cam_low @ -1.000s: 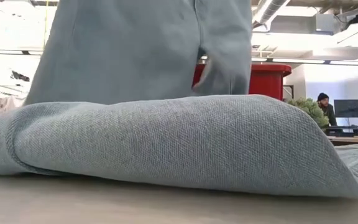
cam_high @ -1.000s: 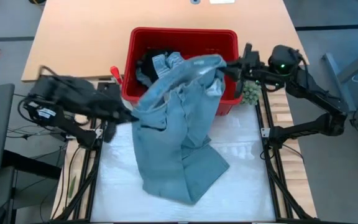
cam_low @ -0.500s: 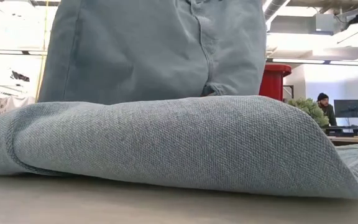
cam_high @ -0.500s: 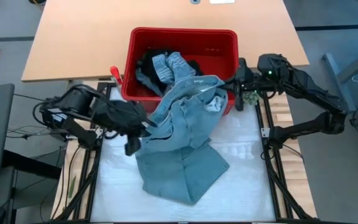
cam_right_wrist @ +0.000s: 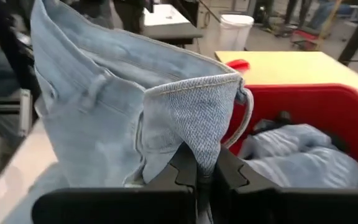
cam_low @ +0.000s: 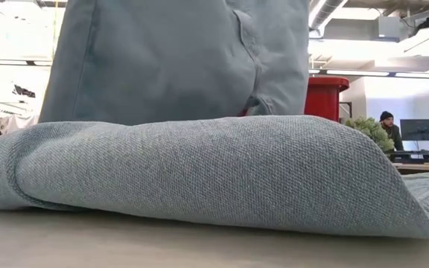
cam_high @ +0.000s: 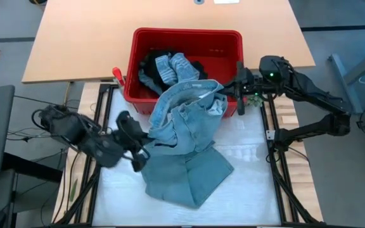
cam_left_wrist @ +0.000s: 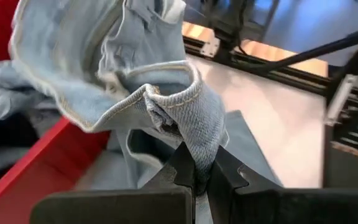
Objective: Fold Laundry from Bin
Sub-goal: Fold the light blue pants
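Observation:
A pair of light blue jeans point(cam_high: 185, 136) from the laundry hangs between my two grippers, in front of the red bin point(cam_high: 138, 63). My left gripper point(cam_high: 146, 136) is shut on the waist end at the left. My right gripper point(cam_high: 232, 95) is shut on it at the right, by the bin's near right corner. The jeans' lower end point(cam_high: 185, 180) lies bunched on the white table top and fills the low view point(cam_low: 199, 171). A blue-white striped garment point(cam_high: 170, 66) and black ones point(cam_high: 151, 63) lie in the bin. My left gripper pinches a bunched fold of the jeans' stitched waistband point(cam_left_wrist: 197, 140) between its two fingers, coming from the table's left and slanting down. The cloth rises out of the fingers and sags toward the other gripper. My right gripper pinches the waistband's edge point(cam_right_wrist: 199, 140) between its two fingers, close to a belt loop point(cam_right_wrist: 247, 118). It comes nearly level from the table's right. The waist end is lifted, and the legs hang down to the table.
A small green fuzzy lump point(cam_high: 253, 98) sits by the bin's right side, next to my right gripper. A red-handled tool point(cam_high: 116, 74) lies at the bin's left. Black frame rails point(cam_high: 274, 164) run along both sides. A person point(cam_low: 387, 123) sits far behind.
My left gripper has gone toward the table's near edge and somewhat right, sinking and turning, still shut on the waistband. My right gripper has sunk a little and tipped down. The jeans' waist end has come off the bin toward the near side and hangs lower; the lower end has stayed put.

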Controlling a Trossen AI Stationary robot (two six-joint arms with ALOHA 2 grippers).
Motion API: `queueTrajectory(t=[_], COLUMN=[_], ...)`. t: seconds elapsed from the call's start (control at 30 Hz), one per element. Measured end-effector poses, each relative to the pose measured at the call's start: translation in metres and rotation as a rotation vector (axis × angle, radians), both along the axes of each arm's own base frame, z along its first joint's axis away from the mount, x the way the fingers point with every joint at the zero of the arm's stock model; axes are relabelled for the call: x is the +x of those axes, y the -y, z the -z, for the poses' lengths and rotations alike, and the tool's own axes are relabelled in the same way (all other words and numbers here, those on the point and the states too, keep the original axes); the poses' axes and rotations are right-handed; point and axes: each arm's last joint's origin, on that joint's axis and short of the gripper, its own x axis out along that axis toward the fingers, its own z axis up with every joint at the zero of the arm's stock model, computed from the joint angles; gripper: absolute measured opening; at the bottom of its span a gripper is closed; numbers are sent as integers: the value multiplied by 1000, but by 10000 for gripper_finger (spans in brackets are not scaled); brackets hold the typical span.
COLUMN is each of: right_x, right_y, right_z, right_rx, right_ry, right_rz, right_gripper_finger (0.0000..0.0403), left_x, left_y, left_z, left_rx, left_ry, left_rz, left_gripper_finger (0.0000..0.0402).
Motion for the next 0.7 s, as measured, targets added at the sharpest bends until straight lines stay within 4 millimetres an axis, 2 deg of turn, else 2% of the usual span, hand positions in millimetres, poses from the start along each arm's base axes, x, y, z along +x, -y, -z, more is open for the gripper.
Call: queueTrajectory(t=[0.13, 0.37, 0.5, 0.7], right_x=[10, 21, 27, 32], right_y=[1, -2, -11, -25], right_z=[9, 24, 27, 30], right_rx=[57, 144, 171, 204], right_ry=[49, 94, 101, 89], right_rz=[2, -4, -21, 93], right_gripper_finger=[38, 38, 37, 37], left_x=[13, 9, 7, 12], left_y=[13, 25, 25, 28], left_z=[31, 75, 86, 89], left_rx=[40, -80, -137, -197], left_ry=[32, 223, 404, 689], left_rz=[-68, -141, -145, -124], left_gripper_finger=[0, 0, 0, 0])
